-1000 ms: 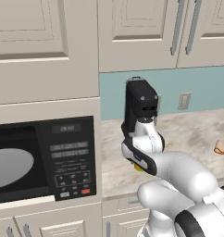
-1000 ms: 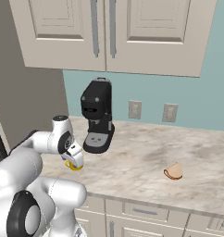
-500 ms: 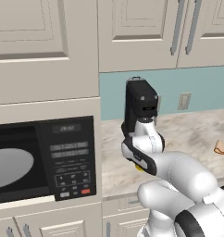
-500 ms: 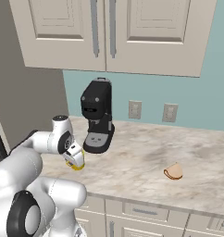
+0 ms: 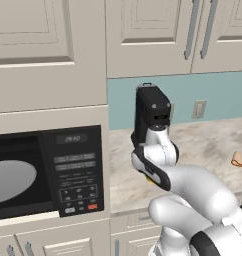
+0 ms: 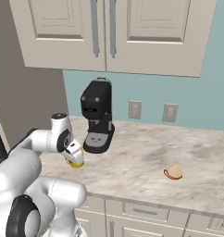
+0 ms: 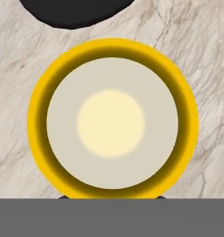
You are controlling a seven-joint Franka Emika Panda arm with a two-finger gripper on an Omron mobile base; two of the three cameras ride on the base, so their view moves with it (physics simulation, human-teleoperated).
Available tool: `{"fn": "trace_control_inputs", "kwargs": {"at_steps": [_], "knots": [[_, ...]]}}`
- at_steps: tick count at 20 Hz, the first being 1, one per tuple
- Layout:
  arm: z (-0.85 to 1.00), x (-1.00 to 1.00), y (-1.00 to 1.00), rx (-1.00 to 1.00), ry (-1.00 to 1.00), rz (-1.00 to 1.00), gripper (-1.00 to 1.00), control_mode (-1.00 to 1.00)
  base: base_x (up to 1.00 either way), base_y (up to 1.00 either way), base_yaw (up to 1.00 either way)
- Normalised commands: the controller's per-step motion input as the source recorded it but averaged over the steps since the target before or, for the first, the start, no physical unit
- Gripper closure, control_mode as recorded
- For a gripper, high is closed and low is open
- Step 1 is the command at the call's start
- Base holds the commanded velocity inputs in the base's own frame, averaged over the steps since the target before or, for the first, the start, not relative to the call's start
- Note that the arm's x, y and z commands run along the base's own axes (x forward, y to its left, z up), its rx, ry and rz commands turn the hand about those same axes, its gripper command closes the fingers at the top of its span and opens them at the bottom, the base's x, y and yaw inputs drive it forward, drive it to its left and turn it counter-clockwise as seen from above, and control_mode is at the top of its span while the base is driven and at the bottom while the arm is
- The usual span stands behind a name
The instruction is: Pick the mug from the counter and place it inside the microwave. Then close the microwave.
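Observation:
The mug [image 7: 112,115], a small bright yellow cup seen from straight above, stands on the beige marbled counter [image 7: 211,69]. In the right base view the mug [image 6: 77,162] peeks out under my hand, just left of the coffee machine's base. My gripper [image 6: 75,155] points down onto it and is shut on the mug, with the fingertips mostly hidden at the cup's near rim. A sliver of the yellow mug [image 5: 150,180] shows below my wrist in the left base view. The microwave [image 5: 75,170] sits at the left, its cavity showing a white round plate [image 5: 8,182].
A tall black coffee machine [image 6: 97,120] stands right behind the mug; its dark base [image 7: 77,11] edges the hand view. A tan bit of food [image 6: 173,171] lies farther right on the counter [image 6: 146,152]. Cream upper cabinets [image 6: 109,32] hang overhead.
The jaws have closed around the mug since a second ago. The arm and the mug have hardly shifted.

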Motion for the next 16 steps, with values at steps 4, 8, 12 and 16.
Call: {"fn": "trace_control_inputs", "kwargs": {"at_steps": [4, 8, 12, 16], "knots": [[0.63, -0.20, -0.08, 0.03, -0.09, 0.20, 1.00, -1.00, 0.00, 0.00, 0.00], [0.77, -0.25, -0.16, 0.00, -0.03, 0.24, 1.00, -1.00, 0.00, 0.00, 0.00], [0.61, -0.16, -0.19, 0.00, 0.00, 0.29, 1.00, -1.00, 0.00, 0.00, 0.00], [0.45, -0.51, -0.01, 0.00, 0.00, 0.26, 1.00, -1.00, 0.00, 0.00, 0.00]]}}
